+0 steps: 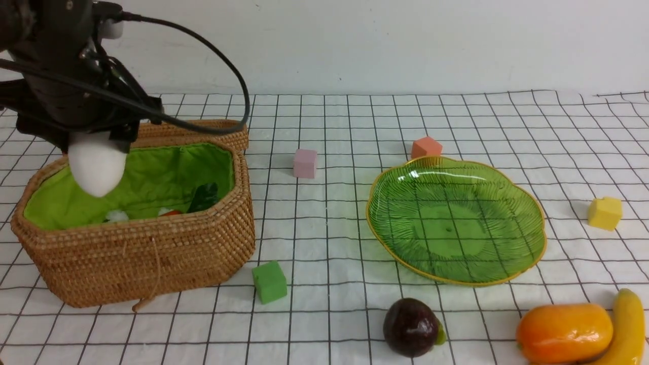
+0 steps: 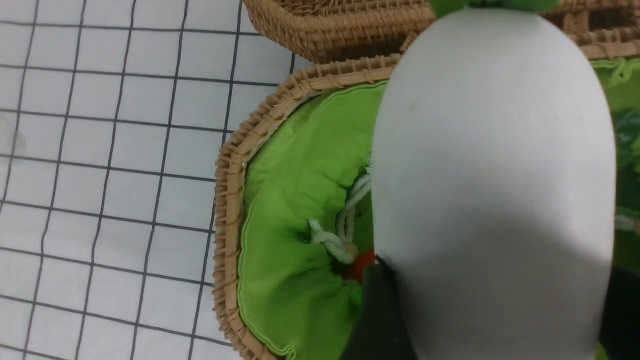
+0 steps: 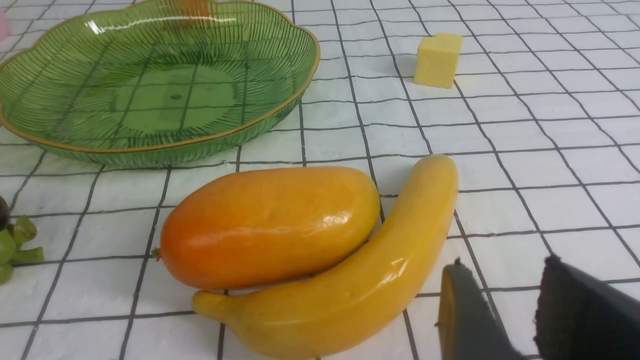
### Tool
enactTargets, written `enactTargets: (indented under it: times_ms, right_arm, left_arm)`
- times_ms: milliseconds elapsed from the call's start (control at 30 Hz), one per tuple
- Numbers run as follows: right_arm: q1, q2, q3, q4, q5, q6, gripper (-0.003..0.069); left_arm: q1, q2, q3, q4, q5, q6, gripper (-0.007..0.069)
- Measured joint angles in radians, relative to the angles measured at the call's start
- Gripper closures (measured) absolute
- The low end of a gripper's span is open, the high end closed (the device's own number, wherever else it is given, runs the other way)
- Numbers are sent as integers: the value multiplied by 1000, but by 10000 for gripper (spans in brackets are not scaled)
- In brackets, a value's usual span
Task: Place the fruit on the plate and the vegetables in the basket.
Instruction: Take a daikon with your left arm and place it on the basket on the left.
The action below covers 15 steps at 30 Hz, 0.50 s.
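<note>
1. Left end effector (image 1: 96, 139) at the upper left of the frame, and it's got the white radish (image 1: 97, 165) between its fingers, spread wide around that thick body!
2. Look at the line: the radish hangs rounded end down over the basket (image 1: 147, 253), inside the opening as the front view shows it. In the left wrist view, the woven rim (image 2: 232, 200) curves round beside it, with green lining (image 2: 285, 240) showing between the two.
3. Down in the basket, an orange-red piece (image 1: 171, 213) peeks over the front edge, dark green leaves (image 1: 204, 197) beside it; the rest is hidden. The wicker lid (image 1: 187, 132) lies back behind the opening.
4. Right end effector (image 3: 505, 262), seen in its own wrist view: fingers apart, a moderate gap, bare cloth between them, and the banana (image 3: 345, 295) just beside!
5. Centre of the frame now, and a broad lane of gridded cloth (image 1: 329, 228) runs between basket and plate (image 1: 456, 228). The green cube (image 1: 269, 282) sits near the basket's front right corner, the pink cube (image 1: 305, 163) farther back.
6. Around the plate, right of centre, the orange cube (image 1: 426, 147) is tucked at its back edge, and the yellow cube (image 1: 605, 213) stands clear of its right side.
7. Lower frame, the fruit: dark round fruit (image 1: 411, 327) just in front of the plate, mango (image 1: 565, 332) at lower right, the banana touching it along one side.
</note>
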Motion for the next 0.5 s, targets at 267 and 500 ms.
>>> enactTargets:
  times_ms: [267,500]
  right_arm:
    - [0,0,0,0,0,0,414]
    - [0,0,0,0,0,0,414]
  left_arm:
    - [0,-17,0,-12,77,-16,58]
    - [0,-239,2,-17,152,23,47]
